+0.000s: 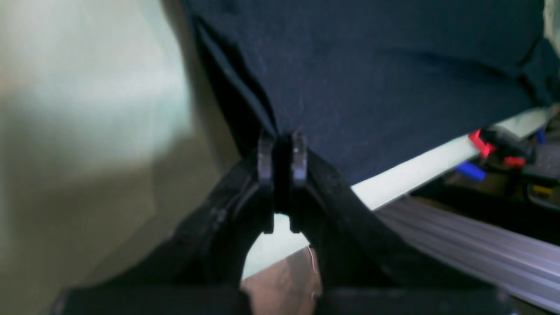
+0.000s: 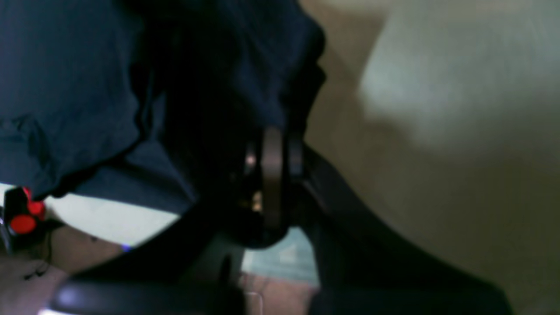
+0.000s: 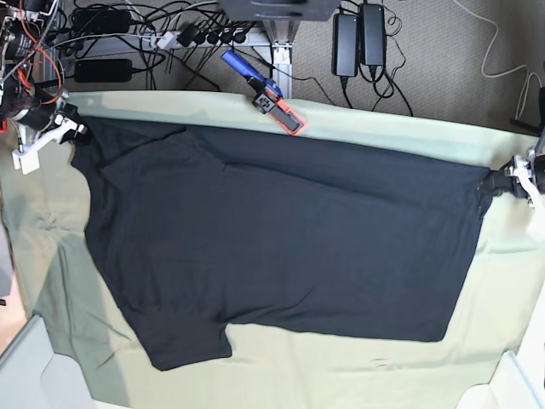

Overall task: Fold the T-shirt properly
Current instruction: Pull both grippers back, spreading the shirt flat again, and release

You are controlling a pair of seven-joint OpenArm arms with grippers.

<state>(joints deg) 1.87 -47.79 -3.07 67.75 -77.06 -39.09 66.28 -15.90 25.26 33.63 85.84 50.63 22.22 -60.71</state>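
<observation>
On the pale green cloth [image 3: 409,128] covering the table, both hands, the left hand [image 3: 502,184] at three o'clock and the right hand [image 3: 61,126] at ten, pinch the T-shirt [image 3: 281,247]; pull evenly and keep it taut.

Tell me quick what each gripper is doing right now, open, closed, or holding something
Left gripper: closed on a corner of the large black cotton T-shirt.
Right gripper: closed on the T-shirt's opposite corner.
</observation>
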